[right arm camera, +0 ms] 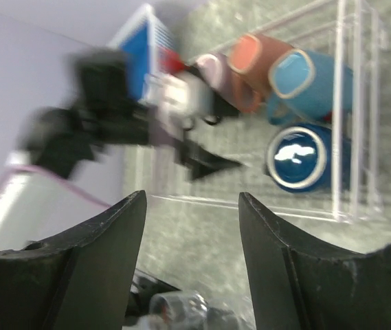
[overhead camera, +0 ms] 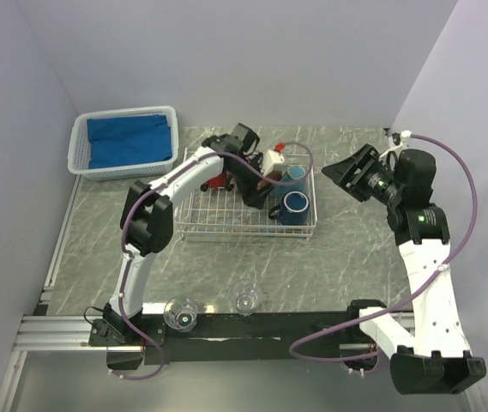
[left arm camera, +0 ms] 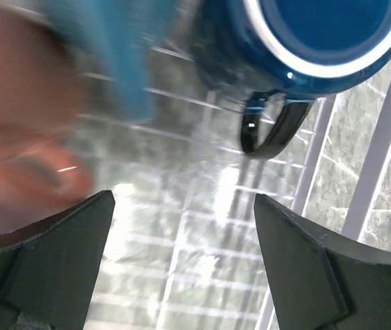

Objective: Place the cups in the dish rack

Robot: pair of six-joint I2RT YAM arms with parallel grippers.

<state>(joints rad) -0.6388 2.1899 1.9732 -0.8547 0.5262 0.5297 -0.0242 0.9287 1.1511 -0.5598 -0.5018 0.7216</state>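
The left gripper (left arm camera: 181,206) is seen spread wide and empty inside the white wire-grid dish rack (overhead camera: 226,232), just beside the glossy navy handled mug (left arm camera: 319,34) stood in the rack's right end. The right gripper (right arm camera: 192,199) is held partly spread and empty to the right of the rack. Two clear glasses (overhead camera: 182,311) are stood outside it on the grey marbled table (overhead camera: 346,249), near the arm bases.

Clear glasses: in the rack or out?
Out. Both clear glasses stand at the near edge of the table, outside the dish rack.

Mugs (overhead camera: 295,206) in dish rack (overhead camera: 202,216); two glasses (overhead camera: 246,298) before rack.
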